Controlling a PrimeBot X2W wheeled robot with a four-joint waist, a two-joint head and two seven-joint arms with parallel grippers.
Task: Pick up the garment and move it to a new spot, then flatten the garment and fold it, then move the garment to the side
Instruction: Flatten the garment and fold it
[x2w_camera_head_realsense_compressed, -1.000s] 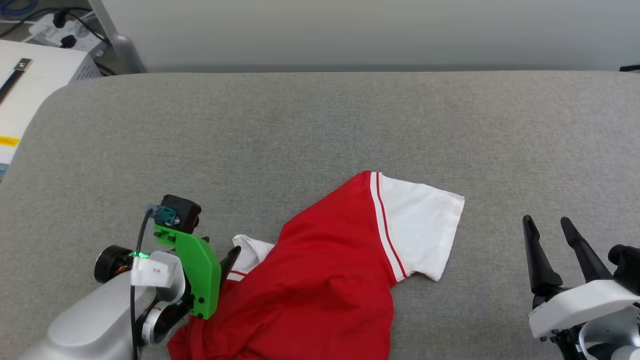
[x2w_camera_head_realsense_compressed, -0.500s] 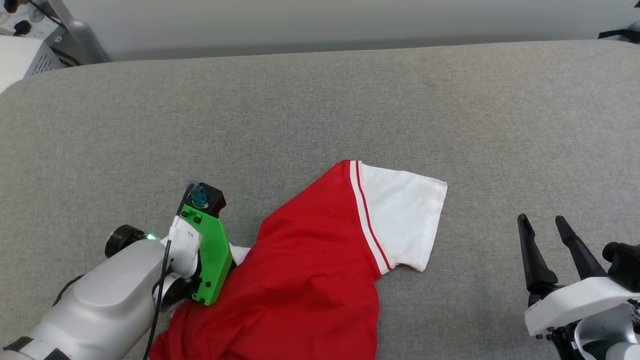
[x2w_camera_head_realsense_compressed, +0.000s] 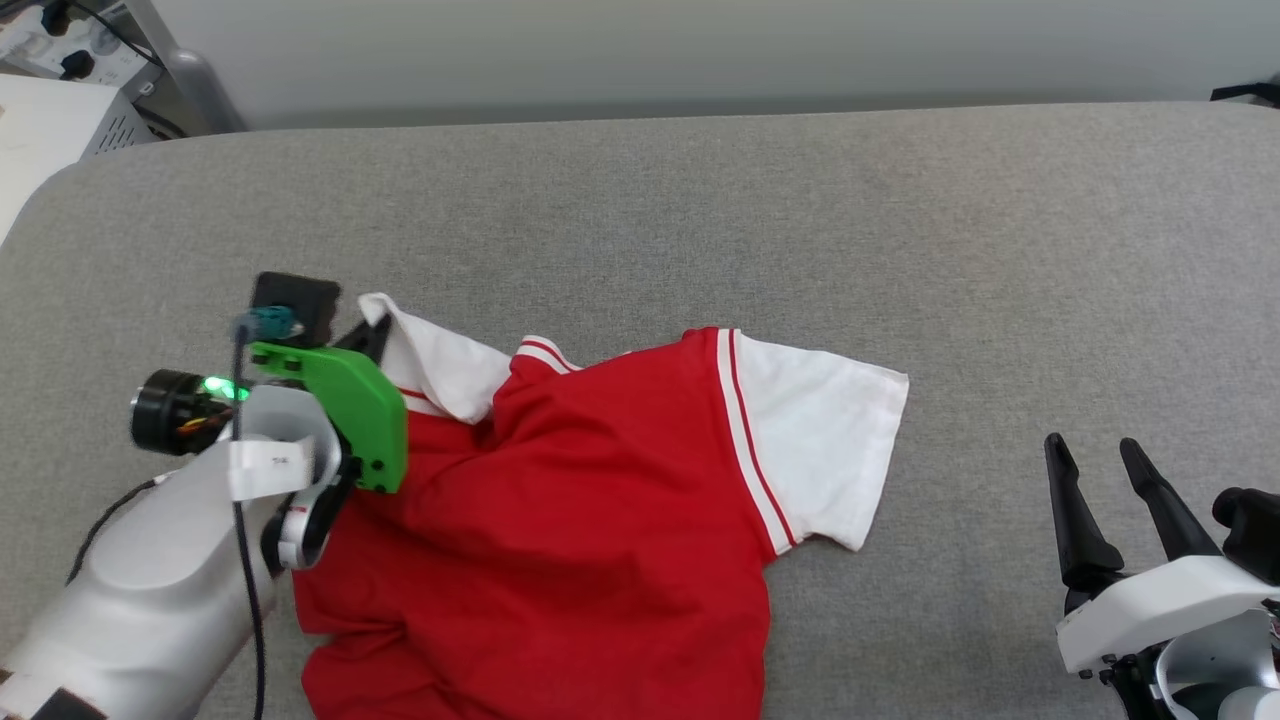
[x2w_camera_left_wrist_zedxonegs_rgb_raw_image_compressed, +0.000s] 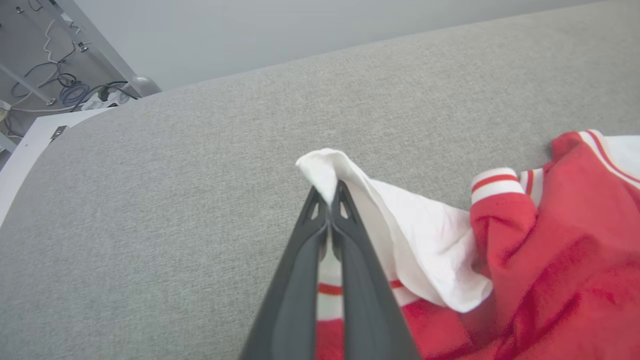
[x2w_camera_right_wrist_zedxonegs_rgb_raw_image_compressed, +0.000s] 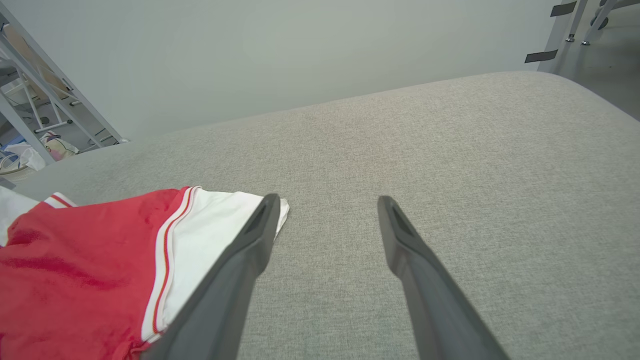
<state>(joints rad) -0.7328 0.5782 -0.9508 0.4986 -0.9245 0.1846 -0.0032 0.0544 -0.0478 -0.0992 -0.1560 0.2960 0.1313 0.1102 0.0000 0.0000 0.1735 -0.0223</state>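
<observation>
- Left hand (x2w_camera_left_wrist_zedxonegs_rgb_raw_image_compressed: 329, 199): clenched on the tip of a white sleeve (x2w_camera_left_wrist_zedxonegs_rgb_raw_image_compressed: 410, 235), that corner raised off the grey table (x2w_camera_head_realsense_compressed: 640, 220).
- Shirt (x2w_camera_head_realsense_compressed: 600, 520): bunched, left of centre at the near edge. It trails right and toward the robot from the left hand. Long axis runs roughly left-right, sleeve to sleeve.
- Other sleeve (x2w_camera_head_realsense_compressed: 830, 440): flat, pointing toward the right hand.
- Right hand (x2w_camera_head_realsense_compressed: 1092, 445): released, empty, well apart from the cloth. Left arm is nearer, so it likely does the carrying.

The garment (x2w_camera_head_realsense_compressed: 560, 520) is red with white sleeves and red-striped trim, on an apparently flecked grey surface (x2w_camera_head_realsense_compressed: 700, 220).
</observation>
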